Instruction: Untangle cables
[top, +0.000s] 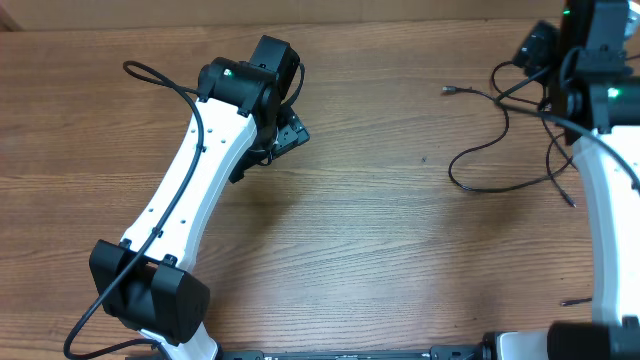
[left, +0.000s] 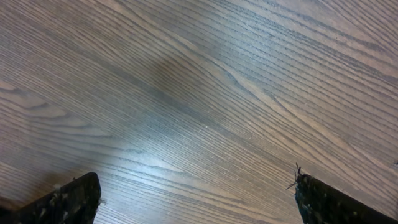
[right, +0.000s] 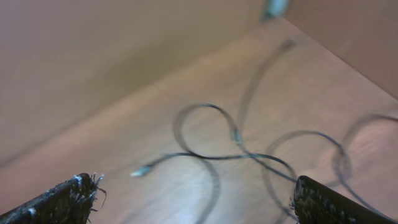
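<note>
Fingers of the black two-finger right gripper stand spread wide with nothing between them. It hangs above the thin black flexible cables, which lie in crossing loops on the brown wood-grain table well below that gripper, with one small silvery plug end beside the loops. Well apart from that gripper, the black two-finger left gripper is likewise spread wide, holding nothing, well above the wood.

My table: brown wood, with fine darker grain lines
My cables: black
Plug end: silvery
My left fingers: black, flecked with pale specks
My right fingers: black, frayed edges
My arm links: white
My arm joints: black
Light on my right arm: green
</note>
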